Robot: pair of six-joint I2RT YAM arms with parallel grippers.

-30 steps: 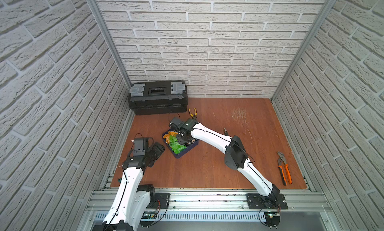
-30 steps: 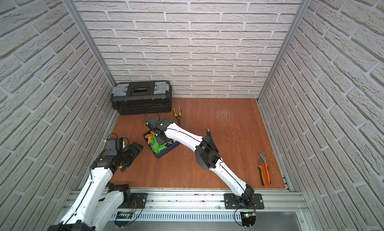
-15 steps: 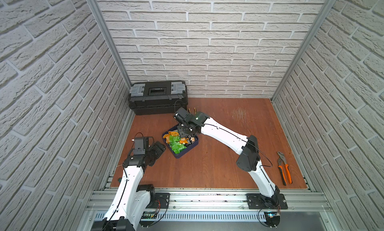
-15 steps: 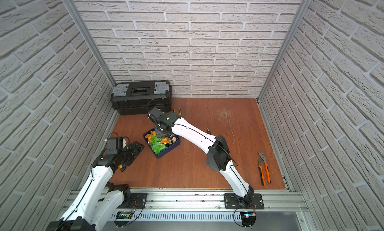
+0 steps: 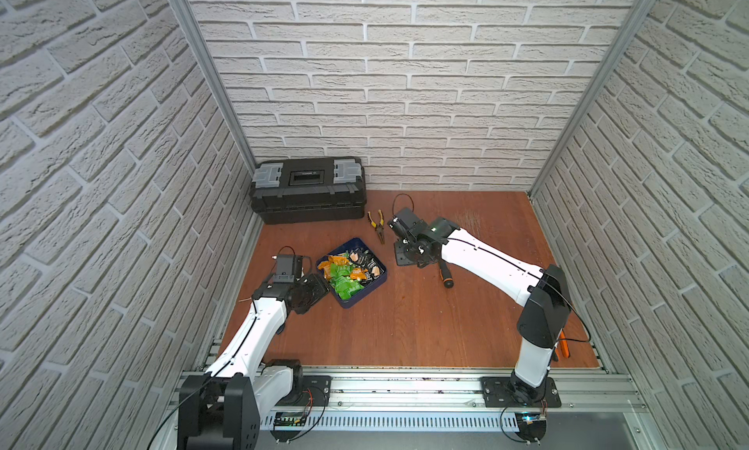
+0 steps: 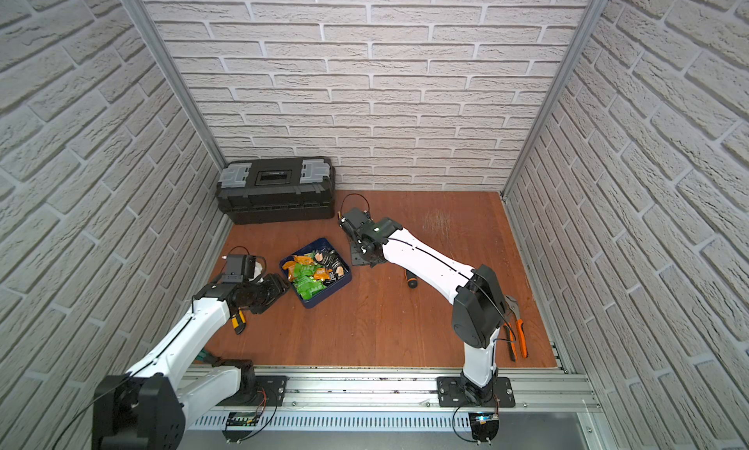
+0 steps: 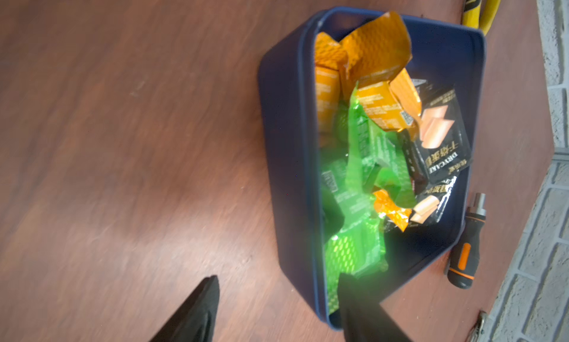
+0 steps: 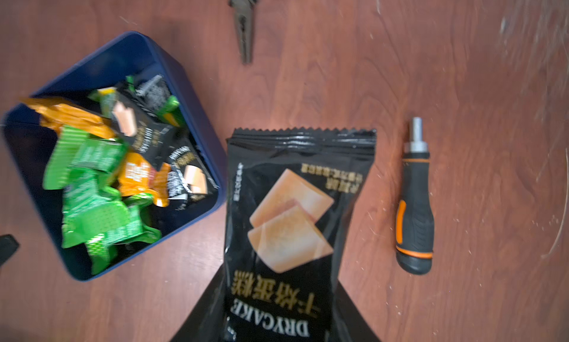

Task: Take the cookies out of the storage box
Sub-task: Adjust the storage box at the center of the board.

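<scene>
The right gripper [image 8: 278, 306] is clamped on one black packet [image 8: 295, 220]. It grips the printed end, so the serrated seal points away from the fingertips. The packet hangs clear of the storage box [image 8: 98, 72], which sits just beside it. The screwdriver [image 8: 415, 202] lies on the table [image 8: 338, 78] on the opposite side, and the yellow-handled pliers [image 8: 244, 26] lie farther ahead. The left gripper [image 7: 278, 280] stands with its jaws apart at the near end of the box. One finger [image 7: 200, 309] is outside the wall and the other is over the interior, so the wall lies between them; you cannot tell whether either touches it. All other cookies [image 7: 363, 171] lie heaped in the box directly ahead of that gripper, green ones nearest, orange and black beyond. Treat each packet as light, crinkly and slick: the foil probably deforms and slides under the pads, and the contents are likely brittle. Take hold across a flat sealed end or a raised edge, not across the filled middle, and close only enough to pinch the foil. Pick the topmost packet, since loose neighbours may lift with it.
</scene>
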